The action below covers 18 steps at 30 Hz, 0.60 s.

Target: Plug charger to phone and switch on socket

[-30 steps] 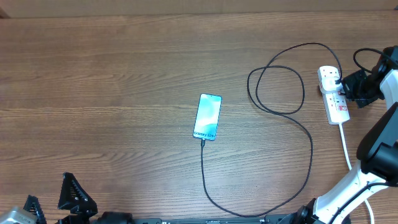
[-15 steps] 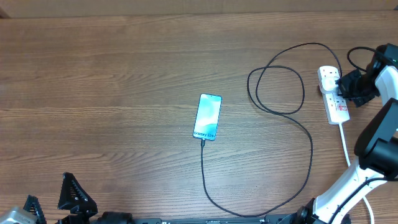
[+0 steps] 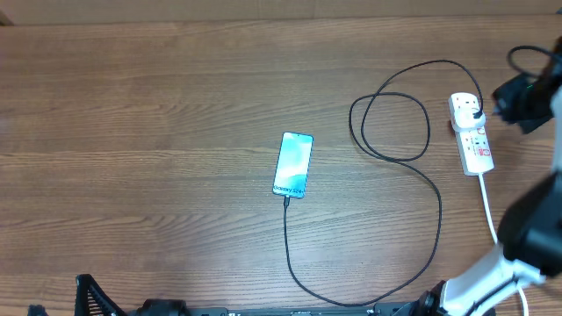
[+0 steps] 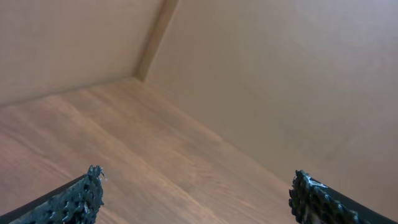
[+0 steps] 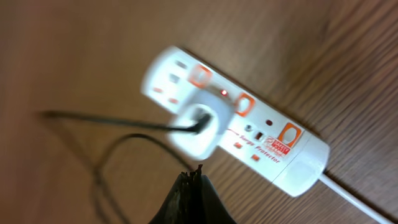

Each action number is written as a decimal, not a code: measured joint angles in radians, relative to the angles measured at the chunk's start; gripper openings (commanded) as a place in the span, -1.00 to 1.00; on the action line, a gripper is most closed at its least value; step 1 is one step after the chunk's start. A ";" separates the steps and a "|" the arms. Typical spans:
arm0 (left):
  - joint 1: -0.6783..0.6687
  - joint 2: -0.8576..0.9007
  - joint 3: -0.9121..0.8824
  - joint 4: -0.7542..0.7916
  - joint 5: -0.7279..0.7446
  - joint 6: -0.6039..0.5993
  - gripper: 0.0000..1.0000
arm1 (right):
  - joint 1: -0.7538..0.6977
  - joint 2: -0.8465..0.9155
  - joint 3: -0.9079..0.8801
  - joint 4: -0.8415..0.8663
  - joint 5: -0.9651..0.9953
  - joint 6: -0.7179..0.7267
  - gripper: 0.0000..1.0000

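Wood of the table (image 3: 132, 105) left of the phone (image 3: 293, 164): free approach. The right half is cluttered. The charger cable (image 3: 440, 219) loops between phone and socket (image 3: 471, 133). Plug (image 5: 199, 127) stands up on the socket's far end, white cord (image 3: 488, 206) trails off the near end. Right gripper (image 3: 507, 98) hangs just beside the socket's right side.

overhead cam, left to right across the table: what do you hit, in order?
A slim smartphone with light blue-teal screen → loop of the thin black charger cable → white elongated power strip with red-marked switches → right gripper, black, at the far right edge.
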 measured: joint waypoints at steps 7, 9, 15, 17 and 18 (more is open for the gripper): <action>0.037 0.000 -0.001 -0.189 0.000 0.000 0.99 | -0.015 -0.460 0.037 0.273 -0.186 0.065 -0.92; 0.037 0.000 -0.001 -0.241 0.000 -0.001 0.99 | -0.035 -0.574 0.042 0.441 -0.246 0.120 -0.92; 0.037 0.000 -0.001 -0.254 0.000 -0.001 0.99 | -0.043 -0.793 0.051 0.683 -0.314 0.178 -0.81; 0.037 0.000 -0.001 -0.254 0.000 -0.001 0.99 | -0.043 -0.848 0.055 0.647 -0.325 0.166 -0.81; 0.037 0.000 -0.001 -0.254 0.000 -0.001 0.98 | -0.043 -0.876 0.057 0.594 -0.332 0.150 -0.81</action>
